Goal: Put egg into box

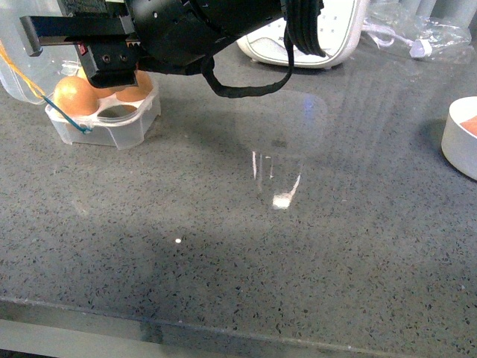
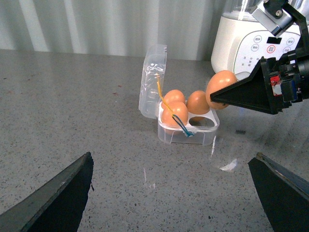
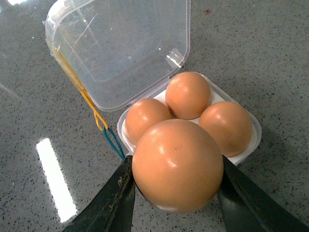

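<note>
1. Since only one cup point(image 2: 205, 122) in the box point(image 2: 193, 138) is free, the right gripper point(image 3: 176, 193) holds the egg point(image 3: 175, 159) up in the air close over that cup. Its two black fingers point(image 3: 118, 203) squeeze the egg's sides. The egg is not in the box yet.
2. Three other eggs point(image 3: 188, 94) sit in the other cups, so I think this egg can only go in that one spot, on the side away from the lid point(image 3: 125, 53).
3. The lid stands up and open. That leaves the top of the box free for coming straight down.
4. The cord point(image 3: 87, 99) hangs from the lid's edge down to a corner of the box – just beside the free cup. It might get in the way.
5. The left gripper point(image 2: 173, 155) is spread wide and holds nothing. It is well back from the box, out of the way.
6. The table point(image 1: 298, 261) is bare in front of the box. A white machine point(image 1: 313, 37) stands behind it, and a white bowl point(image 1: 462, 142) is far off to the right.
</note>
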Available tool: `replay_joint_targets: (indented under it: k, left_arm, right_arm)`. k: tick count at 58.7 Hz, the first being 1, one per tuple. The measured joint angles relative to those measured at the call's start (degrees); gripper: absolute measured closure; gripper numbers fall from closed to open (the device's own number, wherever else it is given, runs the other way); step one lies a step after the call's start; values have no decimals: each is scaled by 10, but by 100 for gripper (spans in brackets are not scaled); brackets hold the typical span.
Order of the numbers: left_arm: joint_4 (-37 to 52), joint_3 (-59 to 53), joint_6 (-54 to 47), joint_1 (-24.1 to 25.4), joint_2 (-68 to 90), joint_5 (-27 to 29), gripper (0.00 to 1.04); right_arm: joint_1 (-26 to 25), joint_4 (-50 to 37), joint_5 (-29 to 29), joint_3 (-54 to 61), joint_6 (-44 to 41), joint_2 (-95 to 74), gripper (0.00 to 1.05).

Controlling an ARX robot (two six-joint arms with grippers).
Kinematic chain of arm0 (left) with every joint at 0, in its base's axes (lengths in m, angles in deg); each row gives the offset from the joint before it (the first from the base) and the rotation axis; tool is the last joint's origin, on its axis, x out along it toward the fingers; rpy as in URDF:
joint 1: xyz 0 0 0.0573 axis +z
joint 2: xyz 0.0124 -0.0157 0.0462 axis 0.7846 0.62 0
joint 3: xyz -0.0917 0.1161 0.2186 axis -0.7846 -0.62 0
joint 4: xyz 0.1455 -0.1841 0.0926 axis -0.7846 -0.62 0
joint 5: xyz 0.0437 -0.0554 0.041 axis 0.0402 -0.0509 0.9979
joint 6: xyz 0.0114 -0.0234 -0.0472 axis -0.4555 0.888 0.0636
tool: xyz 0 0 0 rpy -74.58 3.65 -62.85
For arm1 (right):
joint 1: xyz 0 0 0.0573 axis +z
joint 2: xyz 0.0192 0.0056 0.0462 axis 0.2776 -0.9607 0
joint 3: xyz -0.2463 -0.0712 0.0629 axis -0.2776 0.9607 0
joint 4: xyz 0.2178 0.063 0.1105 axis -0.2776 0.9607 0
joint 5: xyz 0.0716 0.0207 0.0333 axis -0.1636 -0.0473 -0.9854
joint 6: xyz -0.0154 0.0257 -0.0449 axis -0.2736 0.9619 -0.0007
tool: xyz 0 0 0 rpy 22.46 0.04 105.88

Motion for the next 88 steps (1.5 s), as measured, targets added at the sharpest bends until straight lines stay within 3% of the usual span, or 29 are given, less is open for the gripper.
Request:
replay_joint_targets:
  k: [15, 33, 61, 67, 88]
  left_arm:
    - [0, 0, 0, 0, 0, 0, 7]
    - [0, 0, 0, 0, 0, 0, 7]
    - [0, 0, 0, 0, 0, 0, 7]
    - [0, 0, 0, 0, 0, 0, 7]
    - [0, 0, 0, 0, 0, 0, 7]
  right_arm:
    - [4, 15, 2, -8, -6, -7, 62]
    - [5, 19, -1, -8, -11, -7, 5]
    - [-8, -23, 17, 56, -16, 78, 7]
    - [-26, -51, 44, 110, -24, 125, 7]
    - [-143, -127, 224, 323, -73, 290, 7]
